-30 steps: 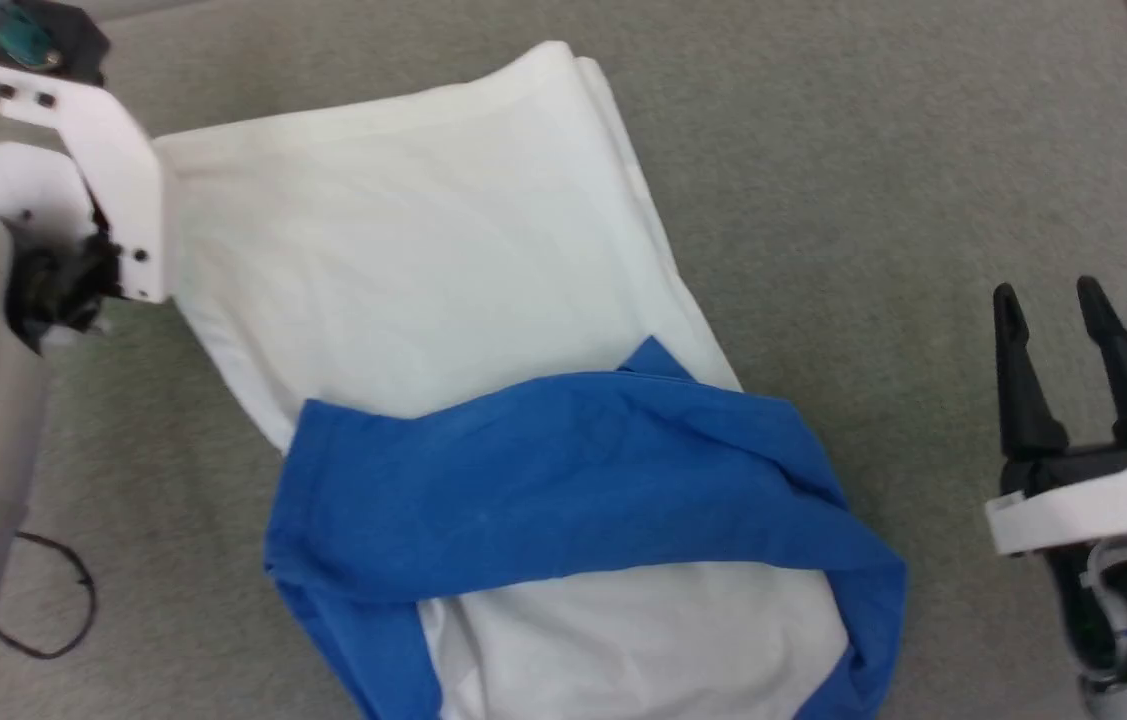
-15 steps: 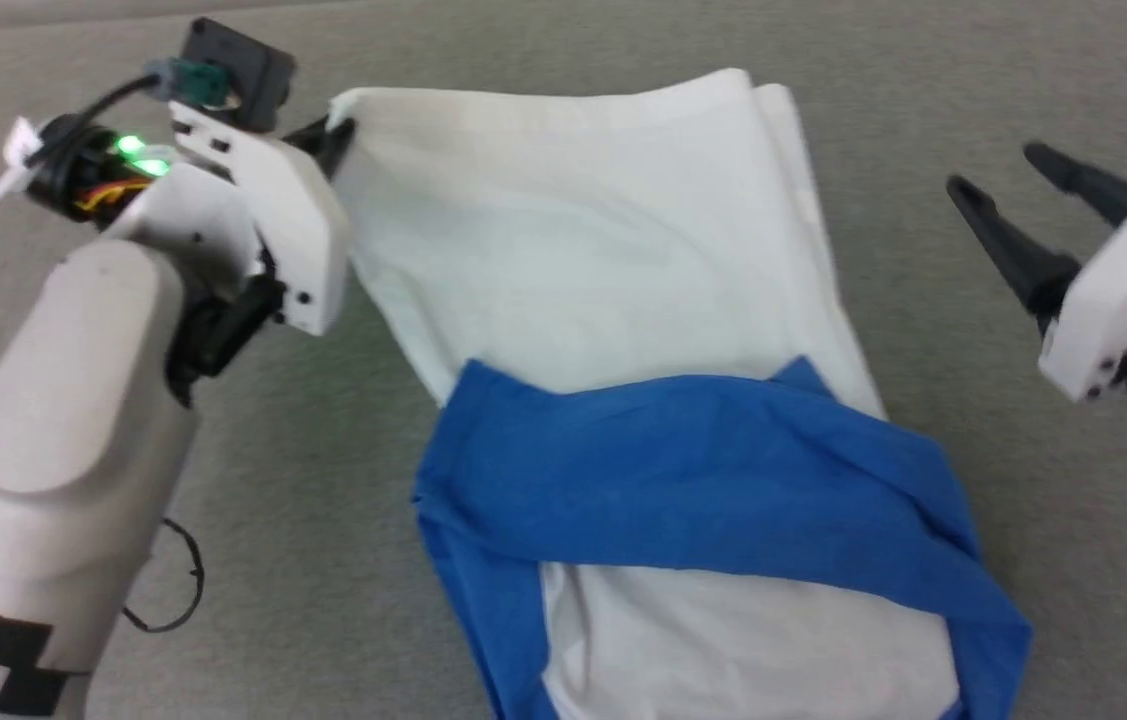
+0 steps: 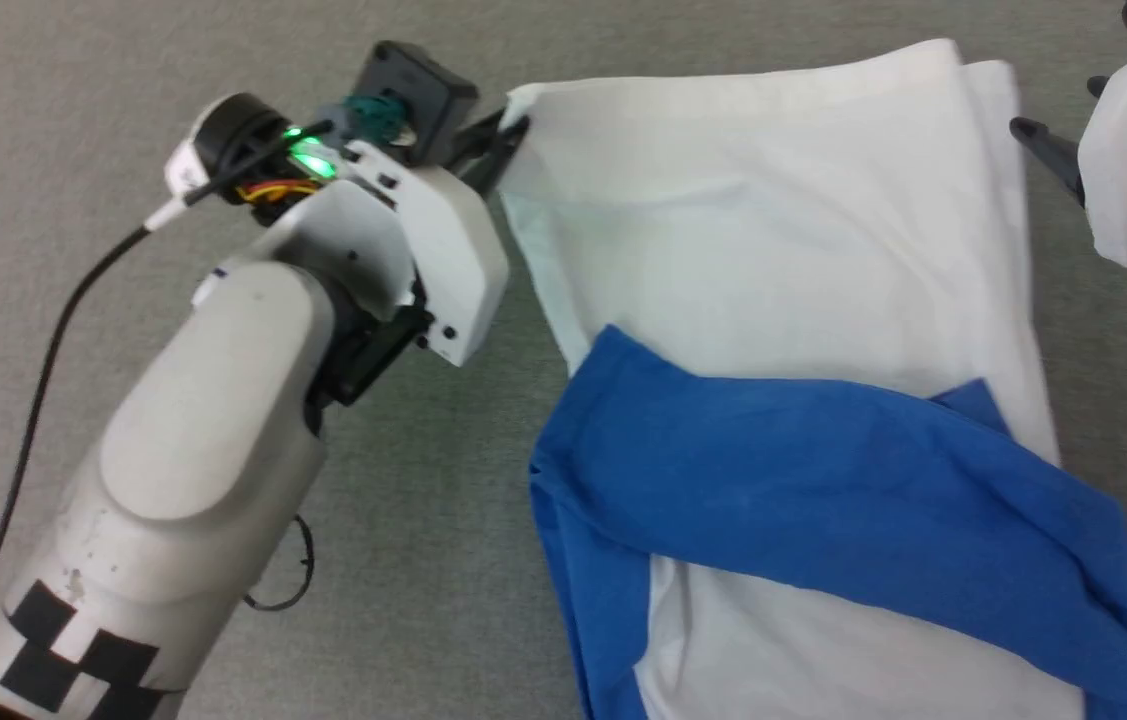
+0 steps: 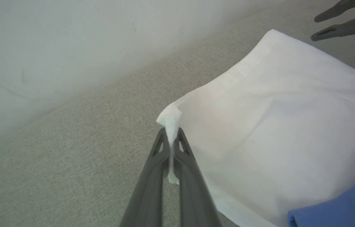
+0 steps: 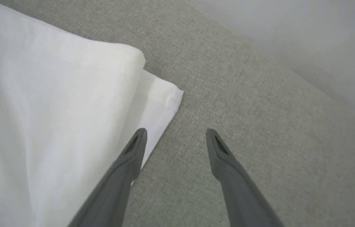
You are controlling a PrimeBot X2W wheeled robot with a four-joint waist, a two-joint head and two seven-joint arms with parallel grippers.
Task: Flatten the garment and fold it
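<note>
The garment (image 3: 773,260) lies on the grey surface, its white body stretching away from me and a royal-blue sleeve (image 3: 823,470) folded across its near part. My left gripper (image 3: 508,130) is shut on the far left corner of the white hem (image 4: 169,118), and the cloth is pinched between its fingertips (image 4: 164,138). My right gripper (image 5: 175,135) stands open just beside the far right corner (image 5: 164,94). Its left finger (image 5: 133,151) is over the cloth edge and nothing is between its fingers. The chest print is hidden.
Grey woven fabric (image 3: 103,120) covers the surface all around the garment. A pale wall (image 4: 54,47) rises behind it. A black cable (image 3: 33,400) trails from my left wrist, and a small black loop (image 3: 293,580) lies beside my left forearm.
The head camera has swung, shifting the whole picture right. My right gripper has come forward, still open, from beside the blue sleeve to the far right corner. The left stays shut on its corner.
</note>
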